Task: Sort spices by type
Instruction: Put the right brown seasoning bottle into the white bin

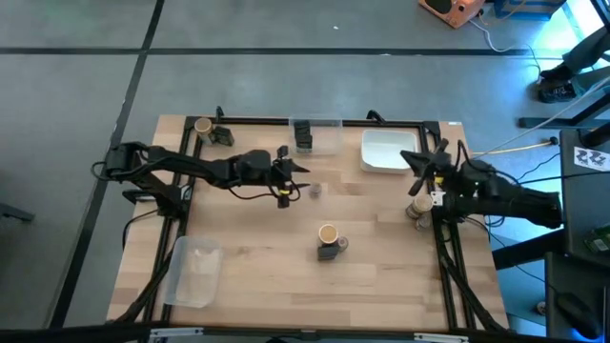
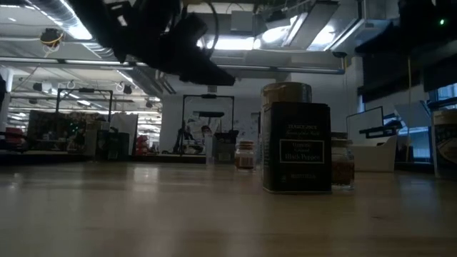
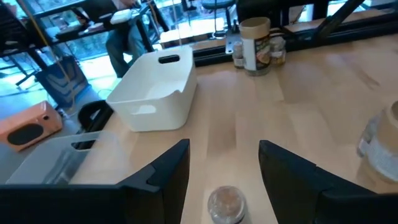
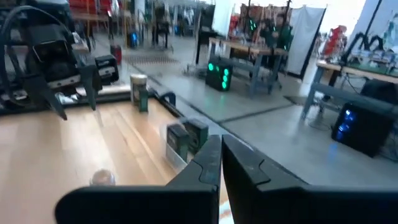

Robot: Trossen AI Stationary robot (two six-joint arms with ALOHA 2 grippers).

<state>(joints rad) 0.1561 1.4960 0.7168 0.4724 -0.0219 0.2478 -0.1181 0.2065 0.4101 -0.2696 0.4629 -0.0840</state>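
Left gripper hangs jaws apart and empty over the tiny clear round jar with a greyish-brown top, which stands alone mid-table just ahead of the fingertips. It looks light, rigid and slick, easy to tip, so I'd straddle the round body low and square, not the cap. Beyond it sit the white rectangular plastic tray and a tan-topped round jar by the far rail; right gripper is clenched, empty, at the table's right edge.

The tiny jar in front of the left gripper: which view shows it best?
Left wrist view: the tiny jar sits between the left gripper's open fingers. The high view shows only a speck, the right wrist view a blur.
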